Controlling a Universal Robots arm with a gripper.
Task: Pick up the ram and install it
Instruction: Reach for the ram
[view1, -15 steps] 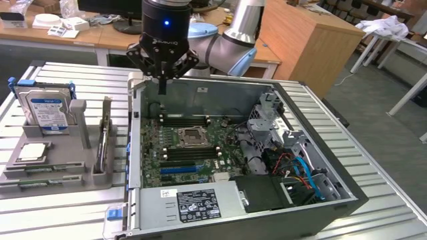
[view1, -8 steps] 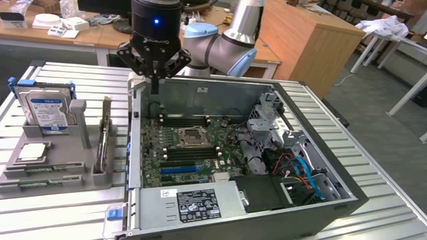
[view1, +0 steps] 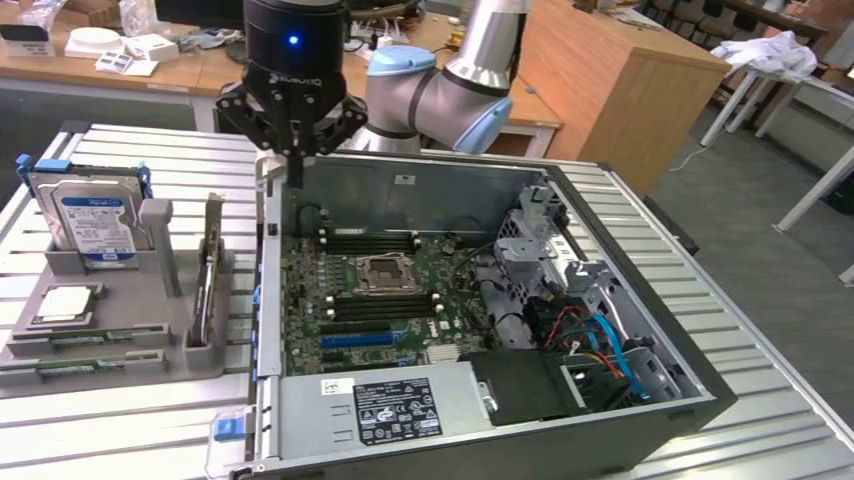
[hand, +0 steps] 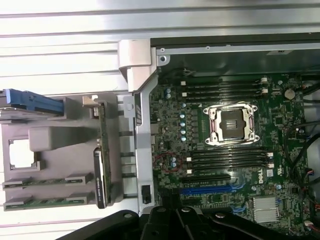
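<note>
Two ram sticks (view1: 83, 341) stand on edge in the near slots of a grey holder (view1: 127, 300) at the exterior view's left; they are thin green boards. In the wrist view the same ram sticks (hand: 47, 181) sit in the holder (hand: 50, 140). My gripper (view1: 288, 172) hangs over the far left corner of the open computer case (view1: 400, 190), fingers down and shut, with nothing between them. It stands apart from the ram, above and behind the holder. Empty black memory slots (view1: 368, 241) flank the processor socket (view1: 386, 269) on the motherboard. My gripper (hand: 172, 215) shows as a dark mass.
A blue-labelled hard drive (view1: 94, 215) stands upright at the holder's back, and a silver processor chip (view1: 64, 305) lies in front of it. A thin board (view1: 210, 275) stands on edge by the case wall. Cables and a drive cage (view1: 587, 320) crowd the case's right side.
</note>
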